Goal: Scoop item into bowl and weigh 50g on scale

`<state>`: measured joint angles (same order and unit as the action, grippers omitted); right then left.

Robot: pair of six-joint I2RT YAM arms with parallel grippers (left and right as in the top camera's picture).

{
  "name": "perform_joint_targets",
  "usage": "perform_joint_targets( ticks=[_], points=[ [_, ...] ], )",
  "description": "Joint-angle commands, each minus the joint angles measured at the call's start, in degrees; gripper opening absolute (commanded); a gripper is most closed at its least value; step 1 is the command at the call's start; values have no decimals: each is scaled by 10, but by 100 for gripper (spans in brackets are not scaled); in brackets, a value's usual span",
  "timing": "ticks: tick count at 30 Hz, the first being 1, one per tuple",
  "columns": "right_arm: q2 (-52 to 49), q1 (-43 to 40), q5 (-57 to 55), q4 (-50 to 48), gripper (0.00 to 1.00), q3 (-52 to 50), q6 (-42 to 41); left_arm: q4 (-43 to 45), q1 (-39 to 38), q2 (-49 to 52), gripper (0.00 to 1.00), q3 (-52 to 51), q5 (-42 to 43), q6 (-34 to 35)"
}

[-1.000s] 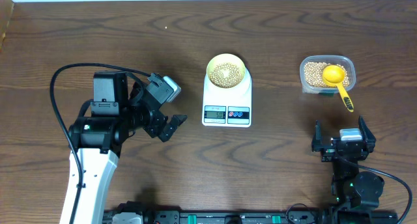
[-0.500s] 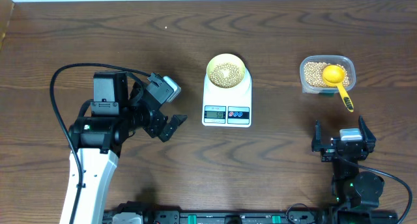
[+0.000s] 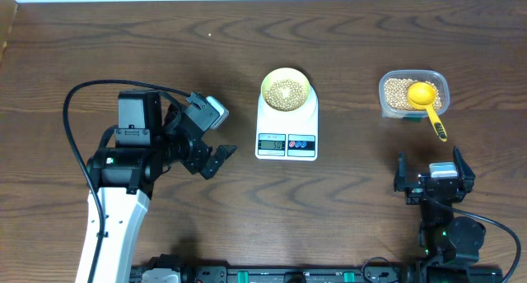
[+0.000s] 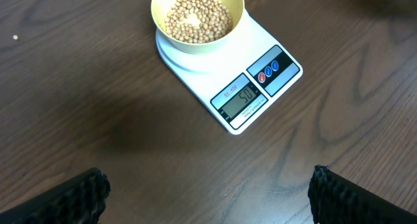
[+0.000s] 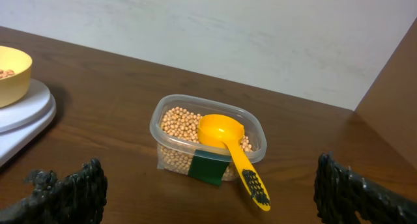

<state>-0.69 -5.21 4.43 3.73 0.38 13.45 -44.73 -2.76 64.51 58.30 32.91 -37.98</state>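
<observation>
The pale-yellow bowl point(image 3: 286, 90) stands on the white scale point(image 3: 286, 131) at the table's middle and holds tan beans point(image 4: 197, 17). The scale's display point(image 4: 244, 98) reads about 50. More beans fill a clear tub point(image 3: 412, 94) at the right, with a bright-yellow scoop point(image 3: 427, 100) resting in it, handle over the rim. My left gripper point(image 3: 216, 158) is open and empty, left of the scale, above the bare table. My right gripper point(image 3: 432, 178) is open and empty, near the front edge, below the tub point(image 5: 207, 138).
A black cable point(image 3: 78, 110) loops from the left arm over the table's left side. A pale wall point(image 5: 260, 35) lies beyond the table's far edge. Bare wood lies between the scale and the tub.
</observation>
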Motion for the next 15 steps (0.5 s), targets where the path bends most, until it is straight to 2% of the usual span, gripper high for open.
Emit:
perform_joint_targets(
  ticks=[1,15],
  points=[
    [4,4,-5,3,99,-1,-5,0,2,2,100,-1,7,-8],
    [4,4,-5,3,99,-1,-5,-3,2,-14,100,-1,9,-7]
  ],
)
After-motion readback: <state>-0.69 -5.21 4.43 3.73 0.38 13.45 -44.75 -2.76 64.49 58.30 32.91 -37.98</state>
